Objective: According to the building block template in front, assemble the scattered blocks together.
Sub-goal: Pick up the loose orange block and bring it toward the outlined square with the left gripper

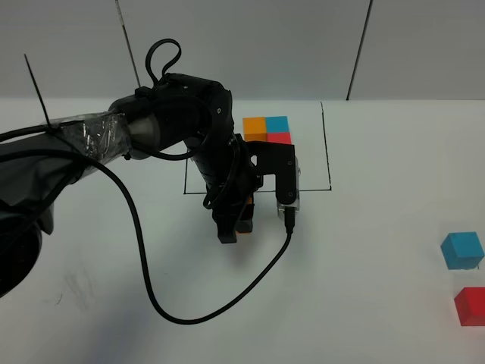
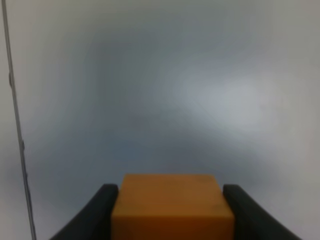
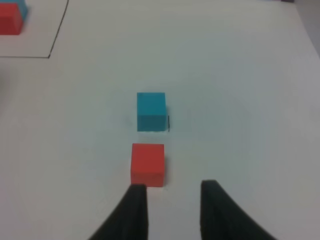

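The building block template (image 1: 267, 130) is an orange, blue and red trio inside a thin black drawn rectangle (image 1: 326, 144) at the back centre. My left gripper (image 1: 236, 227) is shut on the orange cube (image 1: 245, 216), just in front of the rectangle's front line. In the left wrist view the cube (image 2: 172, 207) sits between the two dark fingers (image 2: 95, 217). The scattered blue cube (image 1: 462, 250) and red cube (image 1: 471, 305) lie at the far right. My right gripper (image 3: 172, 205) is open and empty, just short of the red cube (image 3: 148, 164), with the blue cube (image 3: 151, 111) beyond it.
A black cable (image 1: 189, 307) from the left arm loops over the table in front of the gripper. The bulky left arm (image 1: 151, 129) hides the left part of the rectangle. The right wrist view shows the template's corner (image 3: 10, 22) far off.
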You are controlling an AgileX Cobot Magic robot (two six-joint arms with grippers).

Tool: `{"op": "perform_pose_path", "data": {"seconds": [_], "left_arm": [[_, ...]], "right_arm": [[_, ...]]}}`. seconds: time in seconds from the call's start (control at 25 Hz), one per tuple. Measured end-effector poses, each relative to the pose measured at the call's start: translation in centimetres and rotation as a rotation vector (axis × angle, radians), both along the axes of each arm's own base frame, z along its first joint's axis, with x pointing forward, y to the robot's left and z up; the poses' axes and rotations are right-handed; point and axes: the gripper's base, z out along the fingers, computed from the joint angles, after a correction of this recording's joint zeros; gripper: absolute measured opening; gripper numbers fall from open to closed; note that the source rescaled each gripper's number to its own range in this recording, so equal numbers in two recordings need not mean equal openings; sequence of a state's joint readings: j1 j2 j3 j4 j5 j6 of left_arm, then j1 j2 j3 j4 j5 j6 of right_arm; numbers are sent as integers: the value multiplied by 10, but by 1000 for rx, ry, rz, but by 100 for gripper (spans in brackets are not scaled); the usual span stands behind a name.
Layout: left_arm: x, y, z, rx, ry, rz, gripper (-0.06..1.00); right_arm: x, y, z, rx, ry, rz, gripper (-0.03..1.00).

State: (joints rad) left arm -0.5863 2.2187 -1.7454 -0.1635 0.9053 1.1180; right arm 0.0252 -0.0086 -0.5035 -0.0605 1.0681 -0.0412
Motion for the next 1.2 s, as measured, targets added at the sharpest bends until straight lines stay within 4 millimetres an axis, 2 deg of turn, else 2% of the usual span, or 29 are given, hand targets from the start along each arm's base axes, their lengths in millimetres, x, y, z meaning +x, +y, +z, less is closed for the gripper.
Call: {"op": "perform_pose_path", "data": {"seconds": [0.4,0.64,1.2], "left_arm": [[10,-9,-18,-13,9,-34,1],[15,-12,-37,-12,-3,-44,1],[17,-14,-40,-22,21,-39,1]], "right_arm": [[0,0,0,0,0,0,0],[0,0,0,0,0,0,0],[0,0,0,0,1,0,0]]}}
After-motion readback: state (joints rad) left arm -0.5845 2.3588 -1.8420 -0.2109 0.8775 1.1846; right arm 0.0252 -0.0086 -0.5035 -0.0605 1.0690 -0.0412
